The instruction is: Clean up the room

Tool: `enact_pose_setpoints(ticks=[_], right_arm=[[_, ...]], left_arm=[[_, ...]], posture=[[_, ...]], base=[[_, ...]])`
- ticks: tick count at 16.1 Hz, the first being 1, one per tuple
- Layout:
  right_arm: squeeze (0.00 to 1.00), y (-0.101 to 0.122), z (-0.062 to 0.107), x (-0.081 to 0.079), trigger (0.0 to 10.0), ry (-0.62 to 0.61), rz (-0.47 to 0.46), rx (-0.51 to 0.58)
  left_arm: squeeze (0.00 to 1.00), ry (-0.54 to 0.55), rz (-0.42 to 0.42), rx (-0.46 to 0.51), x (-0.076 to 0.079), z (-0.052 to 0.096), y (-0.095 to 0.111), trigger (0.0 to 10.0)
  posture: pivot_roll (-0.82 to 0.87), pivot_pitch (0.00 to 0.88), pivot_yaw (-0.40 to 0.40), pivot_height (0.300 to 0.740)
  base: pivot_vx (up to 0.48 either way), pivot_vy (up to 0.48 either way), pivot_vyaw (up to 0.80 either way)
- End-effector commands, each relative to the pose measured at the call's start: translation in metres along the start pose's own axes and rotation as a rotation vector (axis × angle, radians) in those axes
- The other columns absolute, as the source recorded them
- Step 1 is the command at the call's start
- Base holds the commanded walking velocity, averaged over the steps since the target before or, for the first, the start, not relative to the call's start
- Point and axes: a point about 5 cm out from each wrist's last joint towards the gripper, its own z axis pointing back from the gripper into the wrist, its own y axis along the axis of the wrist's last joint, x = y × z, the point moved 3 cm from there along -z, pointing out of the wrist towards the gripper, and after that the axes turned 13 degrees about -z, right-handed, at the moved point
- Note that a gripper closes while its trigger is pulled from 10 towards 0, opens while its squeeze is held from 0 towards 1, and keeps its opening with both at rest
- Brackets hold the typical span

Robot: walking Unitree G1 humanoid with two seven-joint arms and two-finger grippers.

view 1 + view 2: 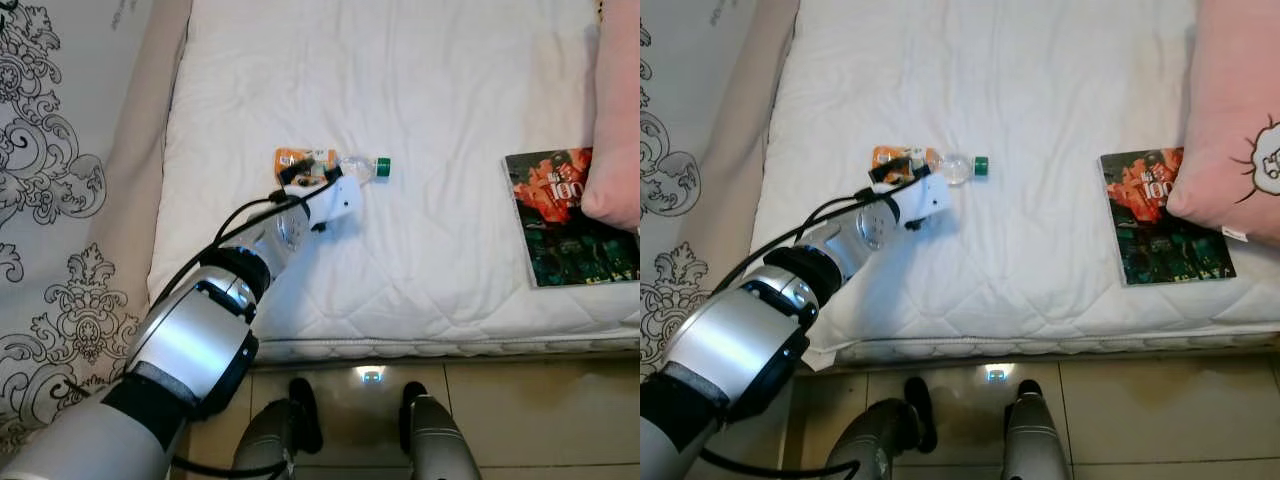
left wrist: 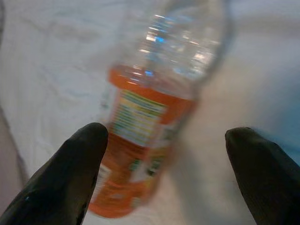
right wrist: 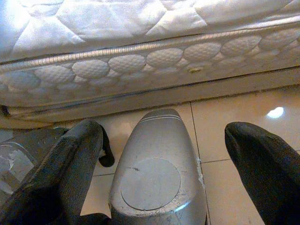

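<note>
Bottle: you have it lying on its side on the white bed, toward the bed's left part and well back from the near edge. It looks emptied, which is likely why it counts as clutter here.
Long axis: it runs roughly across the bed, parallel to the near edge. The green cap points to your right; the orange-labelled base points to your left.
Left gripper: you have it reached out over the bed, right at the bottle's labelled end. The fingers are spread wide, one on each side of the label, not closed on it. That straddle looks set for a grasp across the short width, not along the length.
Contact: from the wrist view you cannot tell whether either finger touches the bottle; it is blurred.
Right gripper: it hangs low by the bed's side, over the tiled floor, fingers wide apart and holding nothing.
Other items: a book lies far right on the bed, partly under a pink pillow, well apart from the bottle.
</note>
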Motion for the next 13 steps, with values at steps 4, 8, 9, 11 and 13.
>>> enact_pose_setpoints(ticks=[4, 8, 9, 11, 13], right_arm=[[0.00, -0.005, 0.006, -0.007, 10.0, 0.020, -0.028, -0.035], [0.00, -0.016, 0.012, 0.003, 10.0, -0.005, -0.036, -0.099], [0.00, -0.018, 0.013, 0.009, 10.0, -0.027, -0.047, -0.112], [0.00, -0.019, 0.013, 0.018, 10.0, -0.054, -0.054, -0.127], [0.00, -0.020, 0.009, 0.019, 10.0, -0.038, -0.045, -0.131]], left_arm=[[0.00, 0.105, 0.091, -0.025, -0.031, 0.000, -0.008, 10.0], [0.00, -0.082, 0.141, -0.059, 0.009, 0.001, -0.012, 10.0], [0.00, -0.157, 0.170, -0.049, 0.025, 0.002, -0.009, 10.0], [0.00, -0.280, 0.162, -0.010, 0.049, 0.005, 0.001, 10.0], [0.00, -0.367, 0.084, 0.037, 0.069, 0.009, 0.008, 10.0]], posture=[[-0.40, 0.354, 0.174, 0.740], [-0.47, 0.305, 0.169, 0.740], [-0.48, 0.295, 0.169, 0.740], [-0.49, 0.286, 0.167, 0.740], [-0.49, 0.281, 0.162, 0.740]], base=[[0.000, 0.000, 0.00], [0.000, 0.000, 0.00], [0.000, 0.000, 0.00], [0.000, 0.000, 0.00], [0.000, 0.000, 0.00]])
